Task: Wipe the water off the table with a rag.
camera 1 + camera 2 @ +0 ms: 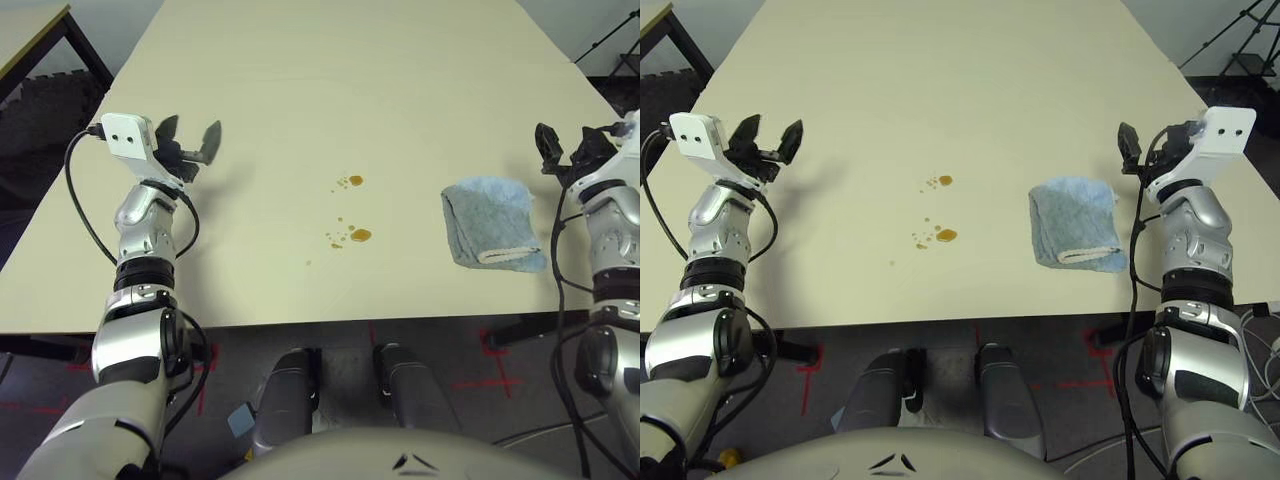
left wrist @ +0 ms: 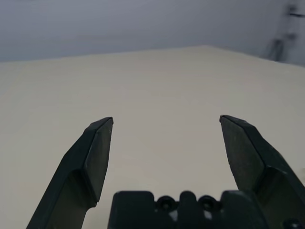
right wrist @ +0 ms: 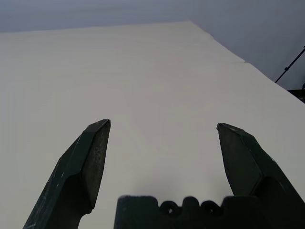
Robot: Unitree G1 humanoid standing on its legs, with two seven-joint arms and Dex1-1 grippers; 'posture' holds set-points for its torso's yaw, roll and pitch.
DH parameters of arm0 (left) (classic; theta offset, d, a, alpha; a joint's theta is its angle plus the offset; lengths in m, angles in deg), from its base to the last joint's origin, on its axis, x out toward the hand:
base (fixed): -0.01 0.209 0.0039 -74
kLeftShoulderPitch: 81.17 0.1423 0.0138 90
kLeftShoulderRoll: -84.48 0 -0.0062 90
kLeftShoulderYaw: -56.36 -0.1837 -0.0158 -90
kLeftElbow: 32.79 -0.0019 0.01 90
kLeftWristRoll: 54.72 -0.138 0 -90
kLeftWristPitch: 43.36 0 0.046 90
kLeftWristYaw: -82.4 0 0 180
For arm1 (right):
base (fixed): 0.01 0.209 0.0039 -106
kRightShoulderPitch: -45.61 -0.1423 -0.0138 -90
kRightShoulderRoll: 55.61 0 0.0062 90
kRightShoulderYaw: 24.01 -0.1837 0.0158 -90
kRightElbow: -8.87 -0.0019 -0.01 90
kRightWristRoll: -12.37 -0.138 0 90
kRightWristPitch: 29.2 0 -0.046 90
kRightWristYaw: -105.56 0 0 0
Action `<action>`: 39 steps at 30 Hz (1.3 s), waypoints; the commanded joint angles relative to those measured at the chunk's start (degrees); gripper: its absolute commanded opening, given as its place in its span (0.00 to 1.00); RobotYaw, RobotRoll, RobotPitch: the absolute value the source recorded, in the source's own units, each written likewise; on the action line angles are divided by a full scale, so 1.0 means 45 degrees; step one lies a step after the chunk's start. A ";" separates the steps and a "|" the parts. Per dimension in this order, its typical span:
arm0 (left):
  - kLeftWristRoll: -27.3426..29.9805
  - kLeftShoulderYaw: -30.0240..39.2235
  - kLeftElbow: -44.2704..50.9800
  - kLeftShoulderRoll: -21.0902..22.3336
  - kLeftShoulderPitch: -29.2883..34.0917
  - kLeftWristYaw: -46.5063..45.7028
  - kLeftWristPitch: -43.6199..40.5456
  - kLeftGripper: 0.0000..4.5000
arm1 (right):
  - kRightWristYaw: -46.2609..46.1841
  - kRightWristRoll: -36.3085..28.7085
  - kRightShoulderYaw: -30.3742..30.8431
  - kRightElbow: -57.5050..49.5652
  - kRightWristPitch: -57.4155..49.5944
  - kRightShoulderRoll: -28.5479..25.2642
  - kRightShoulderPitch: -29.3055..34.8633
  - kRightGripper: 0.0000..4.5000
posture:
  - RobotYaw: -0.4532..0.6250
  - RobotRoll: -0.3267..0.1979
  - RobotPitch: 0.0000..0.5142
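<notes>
Right eye view, rag [image 1: 1076,225] beside water [image 1: 945,235]

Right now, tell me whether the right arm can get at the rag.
Probably yes. The rag lies folded on the table just inward of the right tool, whose fingers stand open and empty. Nothing sits between them, and the brown drops lie farther toward the middle.

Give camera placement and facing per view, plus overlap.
Head stereo pair: looks forward and down at table, water, rag; both silver forearms show, left tool and right tool open.
Left wrist: looks along its open fingers over bare tabletop.
Right wrist: same, fingers open.
Shared: all views show the table; the eyes match.
</notes>
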 commanded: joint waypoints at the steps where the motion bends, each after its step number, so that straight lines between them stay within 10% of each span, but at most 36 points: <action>1: 0.0871 -0.0693 0.2257 0.0518 0.1081 0.1923 -0.1961 1.00 | -0.0057 -0.0068 -0.0104 -0.0291 -0.0244 -0.0078 0.0256 0.99 | 0.29 0.62 0.31; 11: 0.1315 -0.1439 0.4527 0.1206 0.2209 0.3772 -0.4070 1.00 | -0.0013 -0.0182 -0.0165 -0.0488 -0.1096 -0.0364 0.0220 0.99 | 0.27 0.62 0.31; 24: 0.1045 -0.1475 0.4079 0.0904 0.1923 0.3633 -0.3723 1.00 | 0.1555 -0.2460 0.0387 -0.6316 -0.8722 -0.1177 0.3092 0.99 | 0.25 0.62 0.33; 39: 0.0962 -0.1502 0.3979 0.0866 0.1784 0.3548 -0.3656 1.00 | 0.1498 -0.1904 0.1020 -0.6496 -0.8635 -0.0148 0.4065 0.99 | 0.26 0.62 0.32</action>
